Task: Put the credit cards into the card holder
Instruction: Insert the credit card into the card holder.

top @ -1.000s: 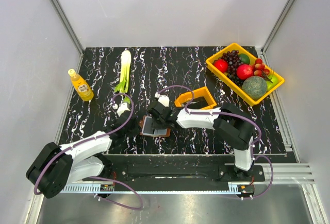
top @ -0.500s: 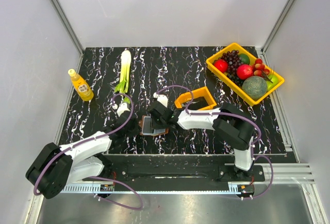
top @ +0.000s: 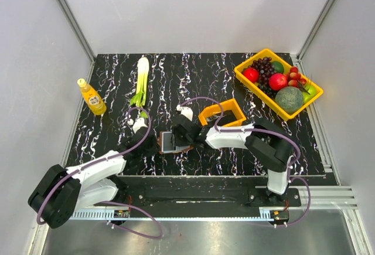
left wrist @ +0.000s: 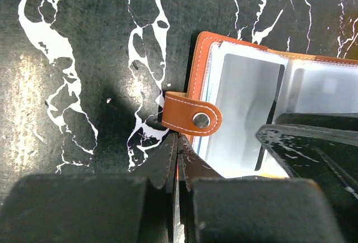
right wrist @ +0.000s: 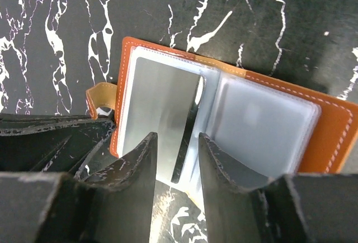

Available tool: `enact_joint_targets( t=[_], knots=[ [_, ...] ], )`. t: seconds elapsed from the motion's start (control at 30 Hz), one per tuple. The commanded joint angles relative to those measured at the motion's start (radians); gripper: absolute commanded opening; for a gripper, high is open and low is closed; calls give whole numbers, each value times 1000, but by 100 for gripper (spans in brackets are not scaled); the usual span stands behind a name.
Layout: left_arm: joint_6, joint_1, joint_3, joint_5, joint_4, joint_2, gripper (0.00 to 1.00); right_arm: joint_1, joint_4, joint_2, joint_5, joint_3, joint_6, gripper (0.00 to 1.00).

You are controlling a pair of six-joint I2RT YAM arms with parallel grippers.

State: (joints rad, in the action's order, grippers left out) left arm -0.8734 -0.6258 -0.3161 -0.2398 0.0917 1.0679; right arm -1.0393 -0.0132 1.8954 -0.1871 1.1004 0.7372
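Brown leather-like folding card holder (right wrist: 330,137) lies open on the black marbled table (right wrist: 279,19). My left claw (left wrist: 179,142) is pressed together at its snap strap (left wrist: 193,114), likely to steady it. My right claw (right wrist: 178,142) hangs half apart over the pale grey credit card (right wrist: 162,98) in the left clear pocket, gripping nothing.

The card holder (right wrist: 335,137) is orange-brown; the table (right wrist: 251,19) is black, veined white.
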Motion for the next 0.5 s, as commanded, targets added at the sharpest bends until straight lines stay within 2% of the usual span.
enact_joint_targets(
  t=[0.0,0.27,0.47],
  knots=[
    [-9,-3,11,-13,26,-36,0,21,5,-117,-43,-27,-28,42],
    [16,-2,9,7,-12,-62,0,80,55,-235,-32,-56,-78,44],
    [30,-3,-3,13,-12,-57,0,247,171,-384,-51,-80,-126,45]
  ],
)
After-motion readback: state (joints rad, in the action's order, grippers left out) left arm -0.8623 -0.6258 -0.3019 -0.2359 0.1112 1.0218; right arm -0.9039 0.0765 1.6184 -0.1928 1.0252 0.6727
